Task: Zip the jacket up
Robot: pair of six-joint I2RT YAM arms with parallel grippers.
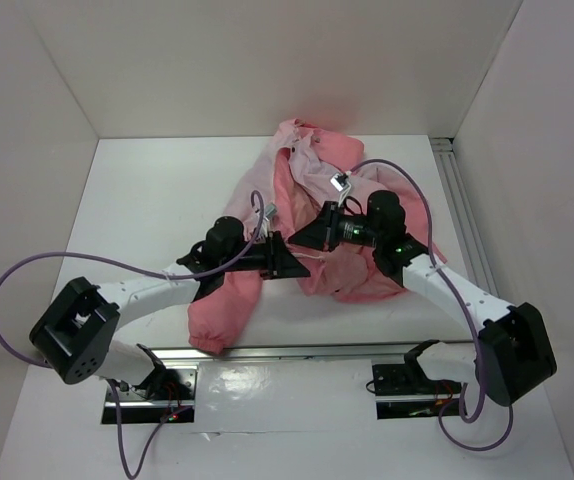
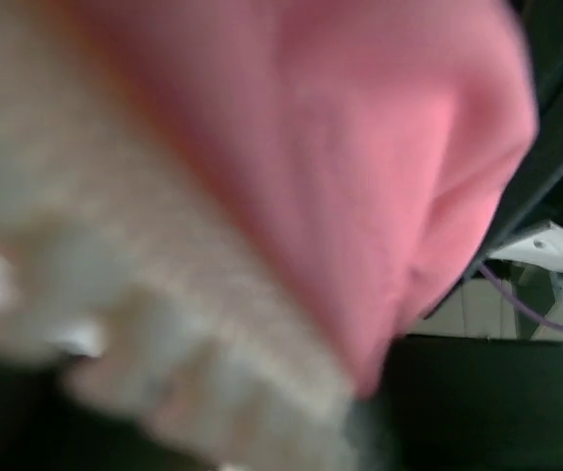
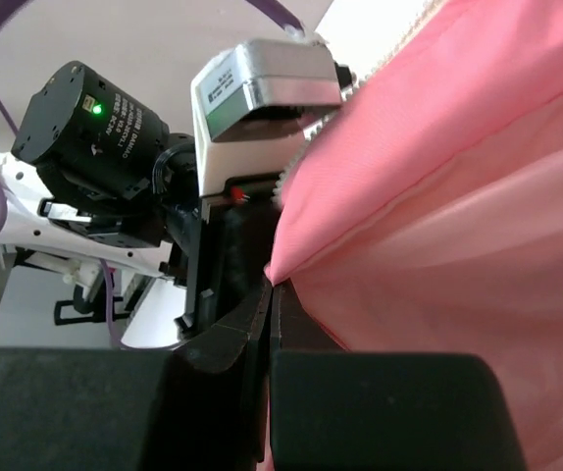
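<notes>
The pink jacket [image 1: 317, 180] lies crumpled in the middle of the white table, with a coral sleeve hanging toward the near edge. Both grippers meet over its front. My left gripper [image 1: 305, 262] is closing on the jacket's edge. In the left wrist view, blurred pink cloth [image 2: 360, 147] and a pale band [image 2: 164, 294] fill the frame and partly hide the fingers. My right gripper [image 3: 274, 285] is shut, pinching a corner fold of coral fabric [image 3: 458, 196] at its fingertips. It also shows in the top view [image 1: 297, 240]. The left arm's wrist [image 3: 262, 88] is just beyond it.
A metal rail [image 1: 317, 352] runs along the near edge and another rail [image 1: 462, 220] along the right side. White walls enclose the table. Purple cables [image 1: 27, 270] loop off both arms.
</notes>
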